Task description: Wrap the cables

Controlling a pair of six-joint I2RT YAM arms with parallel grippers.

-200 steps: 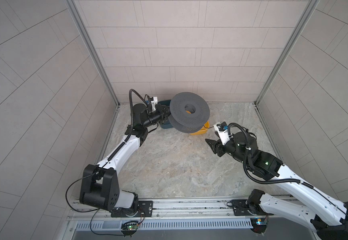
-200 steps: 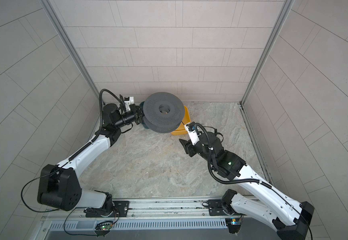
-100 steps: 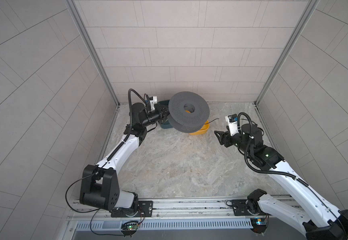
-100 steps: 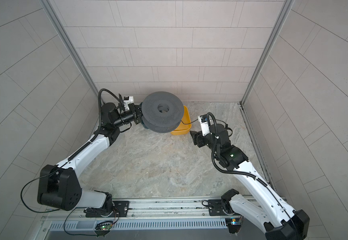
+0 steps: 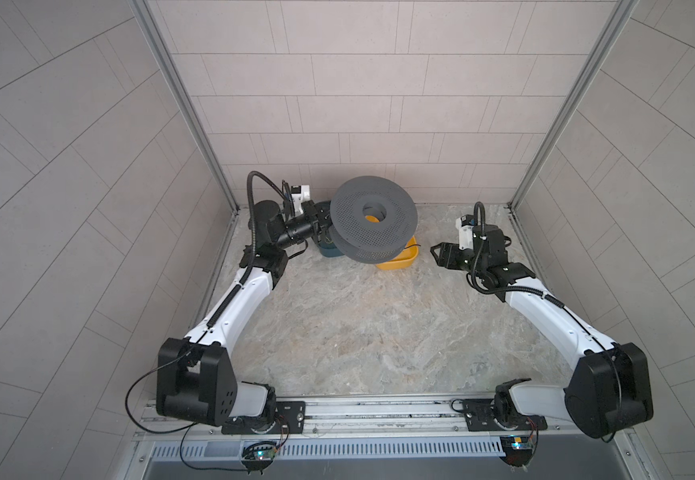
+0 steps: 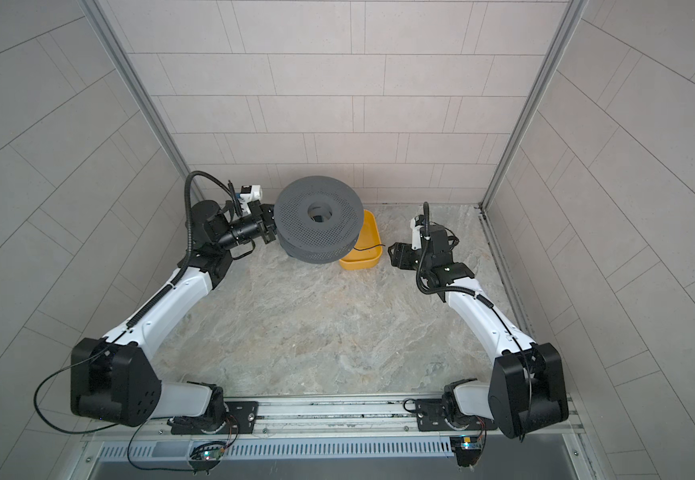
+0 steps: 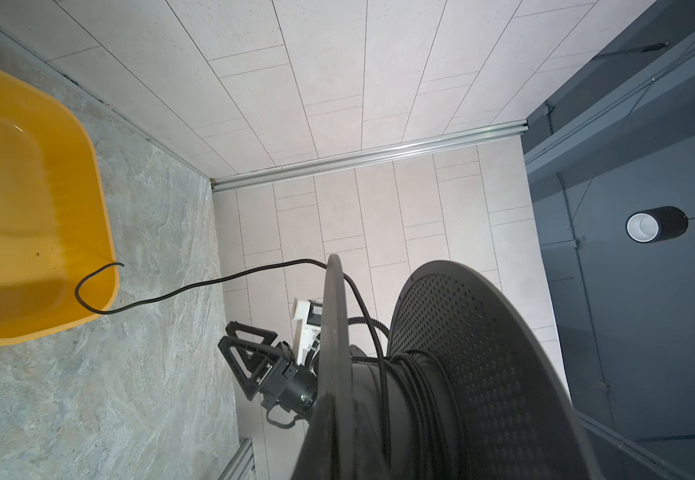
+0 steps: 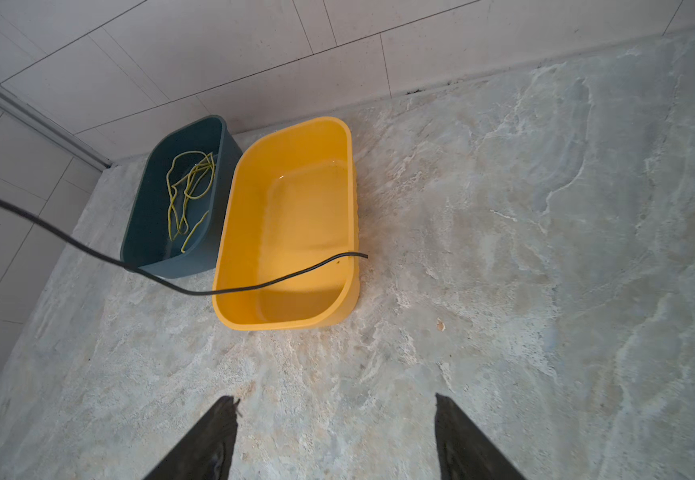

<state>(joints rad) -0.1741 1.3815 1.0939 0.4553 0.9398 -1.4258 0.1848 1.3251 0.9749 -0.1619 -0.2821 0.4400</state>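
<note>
left gripper clamped on grey spool held above yellow tub, black cable wound on its hub, loose end draped over tub's rim, right gripper spread wide, empty, beside tub

Both top views look down from high overhead, side by side, taking in the same stone floor. The left wrist camera sits tight against the grey spool, facing the yellow tub; the right wrist camera eyes that tub from farther off.
</note>
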